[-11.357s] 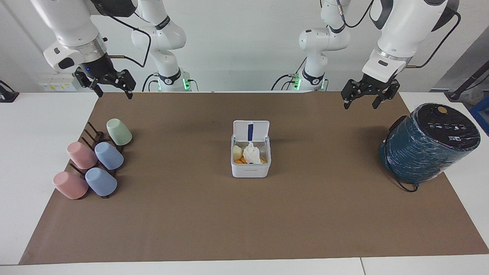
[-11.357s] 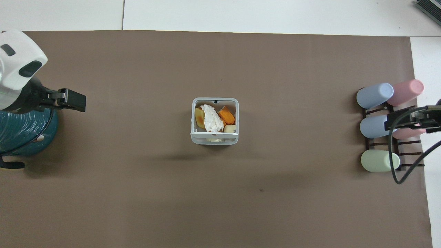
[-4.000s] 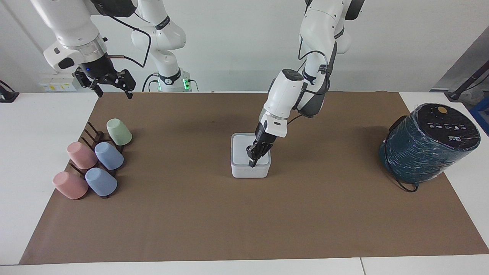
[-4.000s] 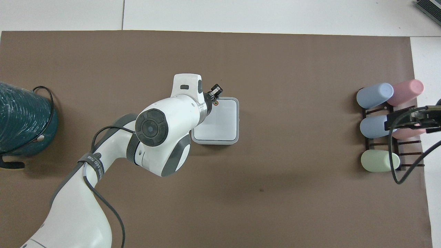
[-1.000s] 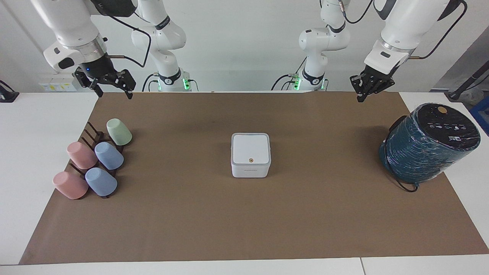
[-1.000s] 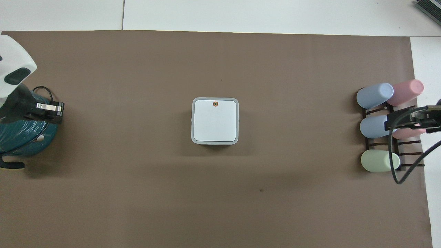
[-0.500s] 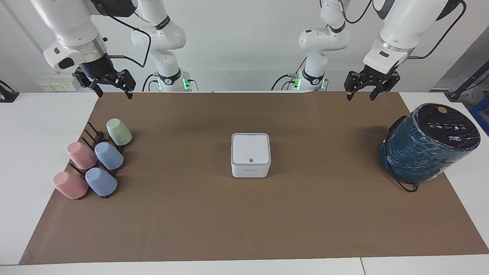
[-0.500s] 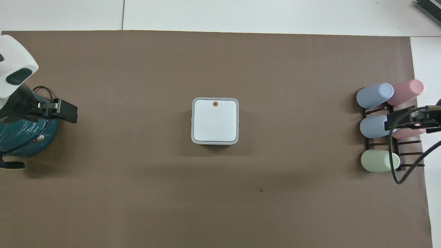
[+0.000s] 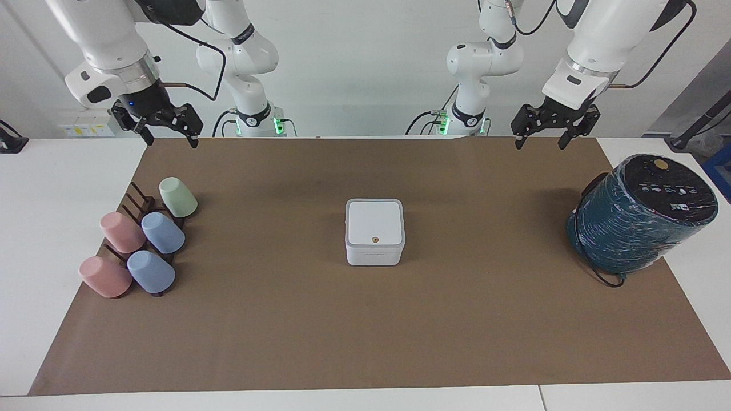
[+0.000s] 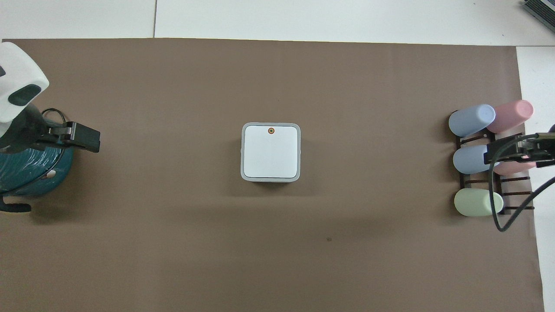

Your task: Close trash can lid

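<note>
The small white square trash can (image 9: 374, 255) stands in the middle of the brown mat. Its white lid (image 9: 374, 221) lies flat and shut on it, with the orange dot (image 9: 374, 240) facing up; the lid also shows in the overhead view (image 10: 271, 154). My left gripper (image 9: 539, 142) is open and empty, raised over the mat's edge at the left arm's end, apart from the can; it also shows in the overhead view (image 10: 89, 138). My right gripper (image 9: 171, 140) is open and empty, and waits raised at the right arm's end, over the cup rack in the overhead view (image 10: 498, 154).
A large dark teal wrapped cylinder (image 9: 639, 217) with a black top leans at the left arm's end. A dark rack (image 9: 140, 202) with several pastel cups (image 9: 163, 232) stands at the right arm's end. White table (image 9: 57, 228) surrounds the brown mat (image 9: 371, 331).
The lid stood open at first and now lies shut. My left arm pressed on it, then drew back up to its end of the table. Its fingers went from shut to open.
</note>
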